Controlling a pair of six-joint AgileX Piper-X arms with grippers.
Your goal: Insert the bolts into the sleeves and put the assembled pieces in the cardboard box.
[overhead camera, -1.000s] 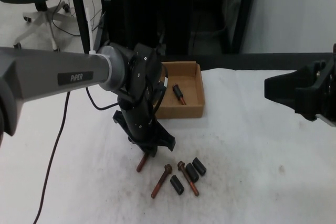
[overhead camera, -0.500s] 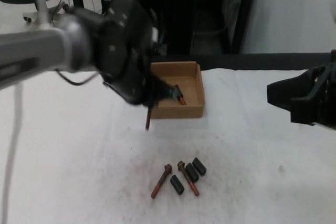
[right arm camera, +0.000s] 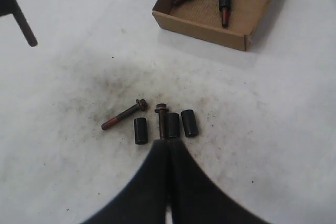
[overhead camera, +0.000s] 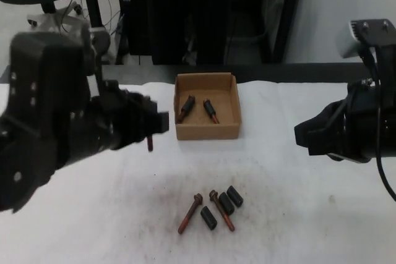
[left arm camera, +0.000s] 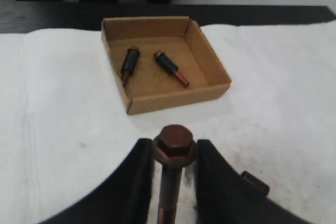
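Lifted off the bench [overhead camera: 309, 214], left fingers [left arm camera: 137, 178] clench a bolt [left arm camera: 174, 148]; right fingers [right arm camera: 149, 184] pressed together, empty.

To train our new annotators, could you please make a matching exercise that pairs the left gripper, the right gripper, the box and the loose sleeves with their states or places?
Things:
1. left gripper
2. right gripper
3. box
4. sleeves

States or places:
A. lying on the cloth beside two bolts
B. shut, empty
C. shut on a bolt
D. holding two assembled pieces

Pairs: 1-C, 2-B, 3-D, 4-A.
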